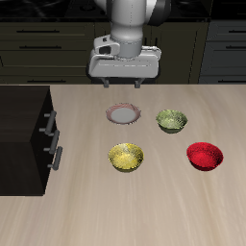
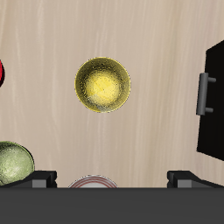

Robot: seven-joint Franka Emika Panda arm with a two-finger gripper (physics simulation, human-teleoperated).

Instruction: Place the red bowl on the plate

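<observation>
The red bowl (image 1: 205,156) lies well apart from the raised end effector (image 1: 123,84).

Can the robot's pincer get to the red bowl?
Probably yes. The red bowl sits alone on open table, nothing on it; the green bowl is apart. The pincer hangs above the plate.

No readable text or labels.
</observation>
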